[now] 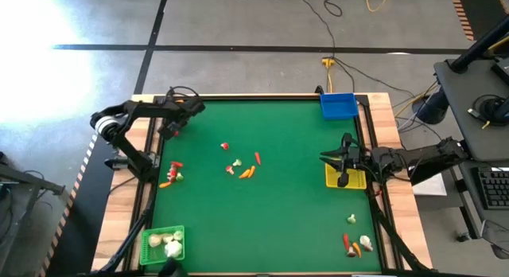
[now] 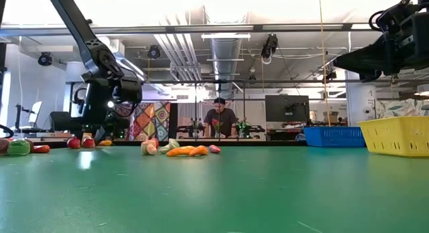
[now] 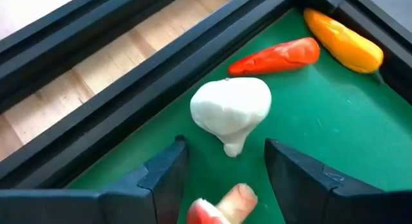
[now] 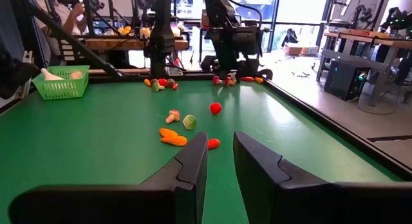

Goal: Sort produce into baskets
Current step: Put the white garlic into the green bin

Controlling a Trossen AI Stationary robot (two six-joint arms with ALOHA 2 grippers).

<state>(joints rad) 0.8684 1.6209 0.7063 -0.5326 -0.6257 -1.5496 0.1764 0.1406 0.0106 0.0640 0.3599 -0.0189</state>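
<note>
The left end effector [image 3: 222,176] hangs low over the green counter [image 1: 270,213] beside the counter's left rail, its fingers spread apart and gripping nothing. Just ahead of them lies a white garlic bulb [image 3: 230,111], and a small red-and-pink piece [image 3: 222,208] sits between the fingertips on the felt. Beyond the bulb, toward the rail, lie an orange-red carrot [image 3: 277,56] and a yellow-orange piece [image 3: 343,40].

The right end effector [image 1: 343,179] is held over the yellow basket [image 1: 355,180], which sits at the counter's right rail; its fingers stand only a narrow gap apart and hold nothing.

The blue basket [image 1: 338,105] rests against the far right corner, past the yellow basket. The green basket [image 1: 151,246] sits in the near left corner with whitish bulbs inside.

More produce lies in a loose group [image 1: 242,167] mid-counter, between the left rail and the yellow basket, and another cluster [image 1: 356,242] lies in the near right corner. A person [image 2: 218,118] shows in the room beyond.
</note>
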